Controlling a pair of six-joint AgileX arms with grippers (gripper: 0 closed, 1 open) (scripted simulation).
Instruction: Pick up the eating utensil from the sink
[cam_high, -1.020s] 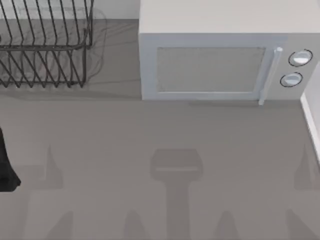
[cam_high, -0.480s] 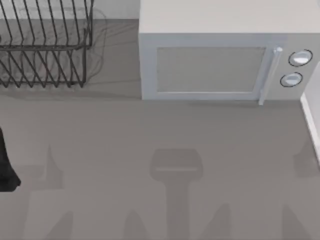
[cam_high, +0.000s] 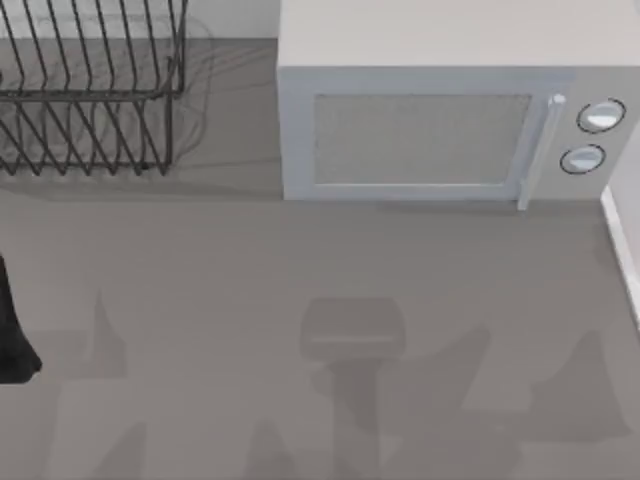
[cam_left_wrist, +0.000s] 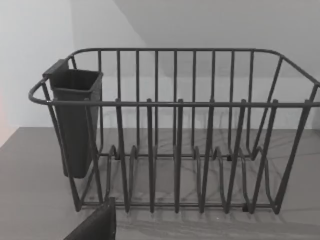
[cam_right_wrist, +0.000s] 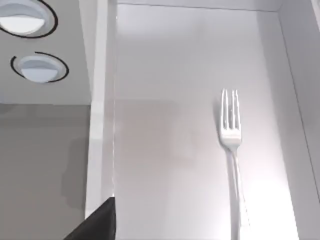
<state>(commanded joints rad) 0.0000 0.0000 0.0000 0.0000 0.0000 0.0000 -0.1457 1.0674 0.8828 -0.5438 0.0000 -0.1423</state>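
The eating utensil, a slim silver fork (cam_right_wrist: 231, 150), lies flat on the floor of the white sink (cam_right_wrist: 165, 150) in the right wrist view. Its tines point toward the sink's far wall and its long handle runs back toward the camera. My right arm's wrist hovers above the sink, close to the rim beside the microwave; a dark edge of its gripper (cam_right_wrist: 97, 225) shows low in that view, apart from the fork. In the top view the sink's rim (cam_high: 622, 250) sits at the table's right edge. My left arm (cam_high: 12, 330) is parked at the left edge.
A white microwave (cam_high: 420, 130) stands at the back, and its two knobs (cam_right_wrist: 37, 67) are next to the sink. At the back left is a black wire dish rack (cam_high: 90, 100) with a dark utensil cup (cam_left_wrist: 75, 120) on its side. The table is grey.
The shadows on the table's lower right have shifted leftward and spread. The left arm, the rack and the microwave have not moved.
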